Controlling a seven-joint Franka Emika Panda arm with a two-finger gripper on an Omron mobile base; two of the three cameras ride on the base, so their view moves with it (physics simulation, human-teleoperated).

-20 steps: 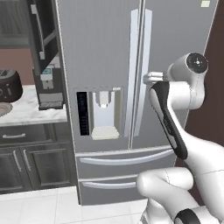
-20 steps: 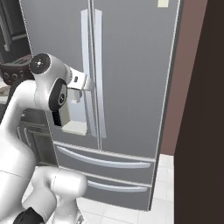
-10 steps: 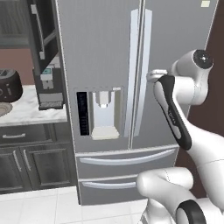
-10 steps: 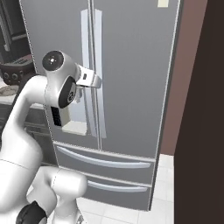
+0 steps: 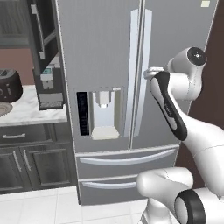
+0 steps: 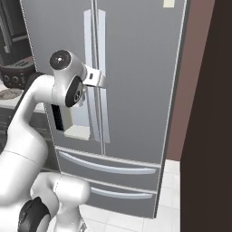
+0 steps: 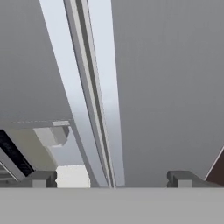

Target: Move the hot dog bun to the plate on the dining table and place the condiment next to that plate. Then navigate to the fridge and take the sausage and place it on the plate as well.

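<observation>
The fridge (image 5: 175, 48) is a tall steel French-door unit with both doors shut, so its inside is hidden. Two long vertical handles (image 5: 133, 74) flank the centre seam. My gripper (image 5: 148, 73) is held at mid-door height, right at the right door's handle (image 6: 105, 86). In the hand view the gripper (image 7: 112, 179) is open, its dark fingertips (image 7: 41, 178) standing wide apart, and both handles (image 7: 107, 87) and the seam run up between them. Nothing is held.
A water dispenser (image 5: 103, 113) sits in the left door, with two drawers (image 5: 127, 158) below. To the left is a marble counter (image 5: 26, 114) with a toaster (image 5: 8, 85) and a coffee machine (image 5: 48, 85) over dark cabinets. A brown wall (image 6: 190, 90) stands to the right.
The arm has reached further forward, bringing the hand up close to the fridge's centre handles. The jaws have stayed open.
</observation>
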